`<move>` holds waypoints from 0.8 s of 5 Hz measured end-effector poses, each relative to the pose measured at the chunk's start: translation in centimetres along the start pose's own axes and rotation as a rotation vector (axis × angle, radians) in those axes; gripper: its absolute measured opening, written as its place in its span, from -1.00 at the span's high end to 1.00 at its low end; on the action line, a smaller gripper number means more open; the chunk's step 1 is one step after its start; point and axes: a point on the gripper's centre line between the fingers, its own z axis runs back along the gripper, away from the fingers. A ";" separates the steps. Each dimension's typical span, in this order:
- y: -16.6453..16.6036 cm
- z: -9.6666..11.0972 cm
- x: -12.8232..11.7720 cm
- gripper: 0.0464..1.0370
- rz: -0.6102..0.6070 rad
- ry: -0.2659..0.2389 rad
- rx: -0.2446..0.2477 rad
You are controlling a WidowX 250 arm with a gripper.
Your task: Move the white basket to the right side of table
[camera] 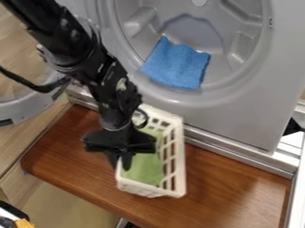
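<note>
The gripper (120, 164) hangs at the basket's (179, 156) rim, jaws pinching or not, I can't tell; green cloth (145, 168) lies inside.

Fixed cam is looking down at a steep slant from above the front side of the wood table (232, 191), facing the gray front-load washer (244, 120) along the table's back edge. It's sitting fairly close: the pic's bottom border is cutting across the table's front edge, & the top border is cropping the drum (202, 35). The angle's high enough that it's seeing down into the white basket (180, 147), yet low enough that it's also looking into the drum. View is running skewed to the table, w/ the front & back edges both sloping down toward pic R, & the front L corner showing near the L border.
</note>
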 end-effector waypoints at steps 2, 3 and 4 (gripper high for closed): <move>-4.1 2.8 -2.0 0.91 -0.062 0.011 -0.115; -7.0 1.5 -2.9 0.91 -0.106 0.058 -0.139; -9.8 -0.7 -4.1 0.91 -0.135 0.116 -0.140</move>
